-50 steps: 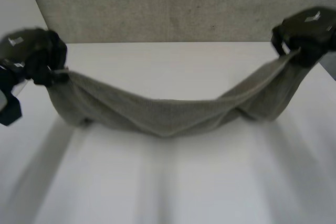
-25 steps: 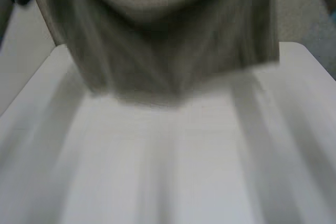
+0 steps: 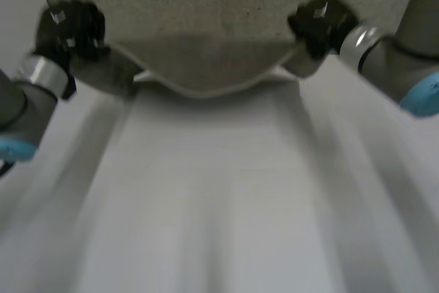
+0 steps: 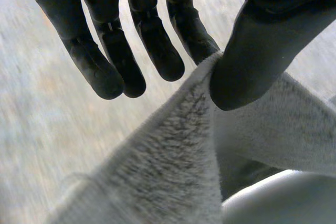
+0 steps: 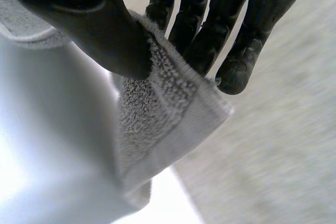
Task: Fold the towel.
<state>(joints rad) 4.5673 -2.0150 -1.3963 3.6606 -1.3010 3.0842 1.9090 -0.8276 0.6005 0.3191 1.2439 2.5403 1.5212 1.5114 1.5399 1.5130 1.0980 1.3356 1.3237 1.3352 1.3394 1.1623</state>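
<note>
I have the towel [image 3: 206,66] strung between both hands at the far end of the table [image 3: 219,204], its held edge sagging in the middle. The left hand [image 3: 68,29] pinches one corner: in its wrist view the thumb presses the cloth against one finger while the other fingers stand straight and clear of it. The right hand [image 3: 319,18] pinches the opposite corner the same way, thumb on top, fingers behind, with a short tab of hem poking out past the grip. I judge this to be the fling that spreads the towel out, with the edge lifted and not yet laid down. I cannot tell from here whether the lower part of the towel touches the table. To do it well, I want both hands level and moving at the same pace, so that one corner does not run ahead and skew the towel. I'd draw them a little apart first to take out the sag, but gently, since each pinch is shallow and could slip. Then I'd lower the edge squarely and open the thumbs only once the cloth lies flat.
</note>
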